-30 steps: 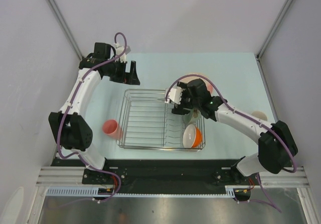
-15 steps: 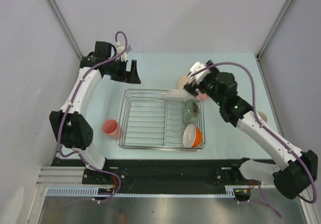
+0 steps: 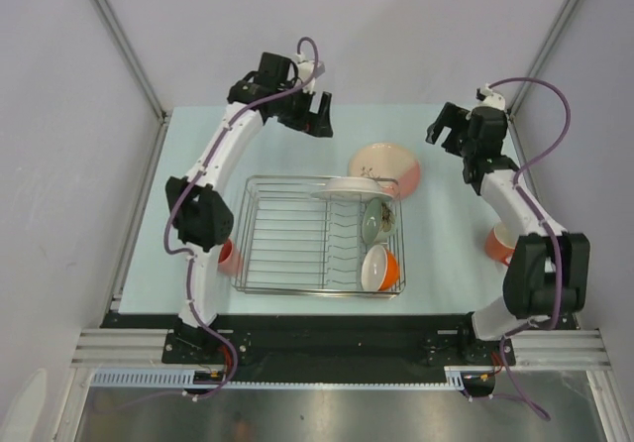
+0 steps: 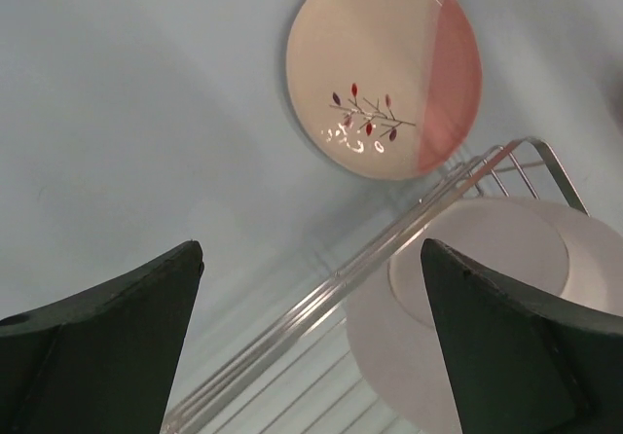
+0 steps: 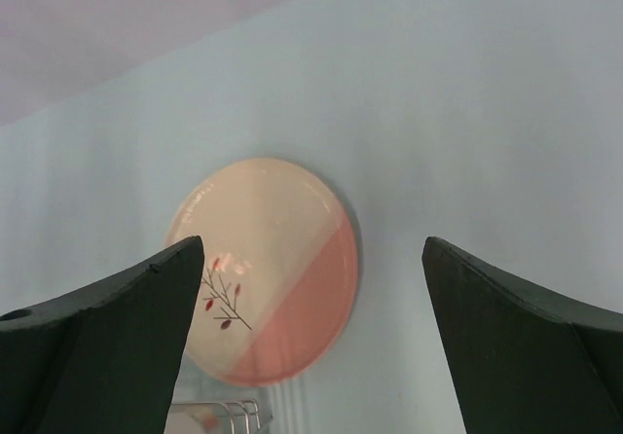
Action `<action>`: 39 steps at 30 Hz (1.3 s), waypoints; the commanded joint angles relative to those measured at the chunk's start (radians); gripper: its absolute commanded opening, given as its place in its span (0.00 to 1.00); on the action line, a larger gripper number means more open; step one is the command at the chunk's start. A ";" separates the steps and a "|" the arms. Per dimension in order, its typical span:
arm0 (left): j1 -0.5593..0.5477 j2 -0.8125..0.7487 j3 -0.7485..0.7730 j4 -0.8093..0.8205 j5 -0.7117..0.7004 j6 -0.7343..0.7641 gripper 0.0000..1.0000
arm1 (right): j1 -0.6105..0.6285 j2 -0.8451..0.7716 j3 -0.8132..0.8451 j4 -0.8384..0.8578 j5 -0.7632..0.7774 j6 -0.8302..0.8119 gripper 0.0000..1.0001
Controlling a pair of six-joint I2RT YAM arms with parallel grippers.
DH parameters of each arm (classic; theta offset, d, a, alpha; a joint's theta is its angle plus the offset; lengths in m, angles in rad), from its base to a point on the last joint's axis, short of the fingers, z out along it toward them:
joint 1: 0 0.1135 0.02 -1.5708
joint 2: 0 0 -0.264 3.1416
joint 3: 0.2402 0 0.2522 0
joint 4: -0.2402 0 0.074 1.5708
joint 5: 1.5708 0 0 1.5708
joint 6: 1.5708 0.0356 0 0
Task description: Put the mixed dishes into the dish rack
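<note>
**Rack load, roughly half done: three pieces in, at least two out**

- Coral-pink cup (image 3: pixel 229 257): on the table (image 3: pixel 466 204), just beside the rack's left side and half hidden behind my left arm (image 3: pixel 213 179). Not loaded.
- Left gripper (image 3: pixel 319 125): jaws spread wide and holding nothing. It hangs above the far table, beyond the rack's far rim.
- Dish rack (image 3: pixel 282 239): mid-table. Its left half is bare wire and prongs.
- White plate (image 3: pixel 349 188): in the rack at the far right, resting against the far rim (more leaning than slotted upright, by my reading).
- Pale green bowl (image 3: pixel 377 226): in the rack's right end, behind the orange one.
- Orange bowl (image 3: pixel 380 268): in the rack's near right corner, tipped on its side with the white inside showing.
- Patterned plate (image 3: pixel 388 167): flat on the table just past the rack's far right corner. I cannot tell whether it touches the rim. Not loaded.
- Right gripper (image 3: pixel 448 135): wide open and empty, over the far right of the table and facing the patterned plate.
- Coral-coloured piece (image 3: pixel 498 248): by the right edge, mostly behind my right arm (image 3: pixel 520 204). I cannot tell whether it is a cup or a bowl.

Room for moving: I judge the rack's empty left half ample for what remains. The patterned plate has open table on its far and right sides for an approach, but it lies flat, so its lip is the only hold. The side walls stand close to both arms.
</note>
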 commanded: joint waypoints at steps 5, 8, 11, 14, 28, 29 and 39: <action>-0.047 0.196 0.116 0.146 -0.115 -0.057 1.00 | -0.035 0.249 0.062 -0.088 -0.130 0.264 1.00; -0.064 0.247 0.137 0.152 -0.132 -0.063 1.00 | -0.035 0.324 0.082 -0.091 -0.162 0.282 1.00; -0.085 0.295 0.136 0.163 -0.149 -0.046 1.00 | -0.029 0.401 0.133 -0.130 -0.156 0.274 1.00; -0.108 0.328 0.137 0.175 -0.165 -0.028 1.00 | -0.023 0.448 0.171 -0.152 -0.161 0.268 1.00; -0.179 0.428 0.137 0.172 -0.103 0.049 1.00 | 0.029 0.626 0.289 -0.261 -0.210 0.254 0.84; -0.183 0.430 0.137 0.172 -0.102 0.060 1.00 | 0.031 0.626 0.289 -0.262 -0.210 0.258 0.84; -0.203 0.477 0.137 0.173 0.031 0.090 1.00 | 0.061 0.658 0.291 -0.296 -0.263 0.293 0.77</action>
